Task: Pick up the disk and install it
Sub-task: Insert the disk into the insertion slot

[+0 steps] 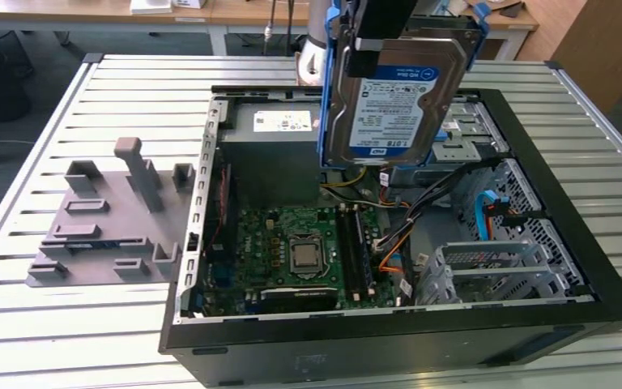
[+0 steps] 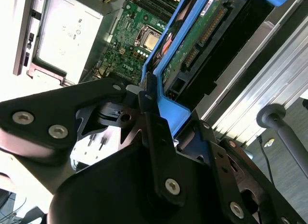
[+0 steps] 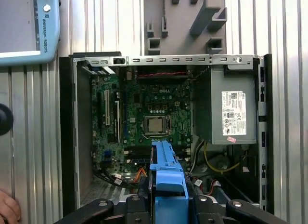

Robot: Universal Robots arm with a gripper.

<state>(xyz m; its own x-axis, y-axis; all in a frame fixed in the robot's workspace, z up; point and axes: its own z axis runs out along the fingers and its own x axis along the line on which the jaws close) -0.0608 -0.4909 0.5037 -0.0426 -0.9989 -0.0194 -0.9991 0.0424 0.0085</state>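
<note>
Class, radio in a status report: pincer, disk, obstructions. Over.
Pincer shut on disk. Disk held upright above open case. Cables lie below it.

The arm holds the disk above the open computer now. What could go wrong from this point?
1. The gripper clamps only the blue carrier edge of the disk, which hangs upright above the open case. A slip might drop it onto the motherboard.
2. Loose cables lie near the metal cage and could snag it.

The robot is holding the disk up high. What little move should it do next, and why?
Probably lower it slowly: the tool clamps the disk upright, above the open case, so it is not installed yet.
</note>
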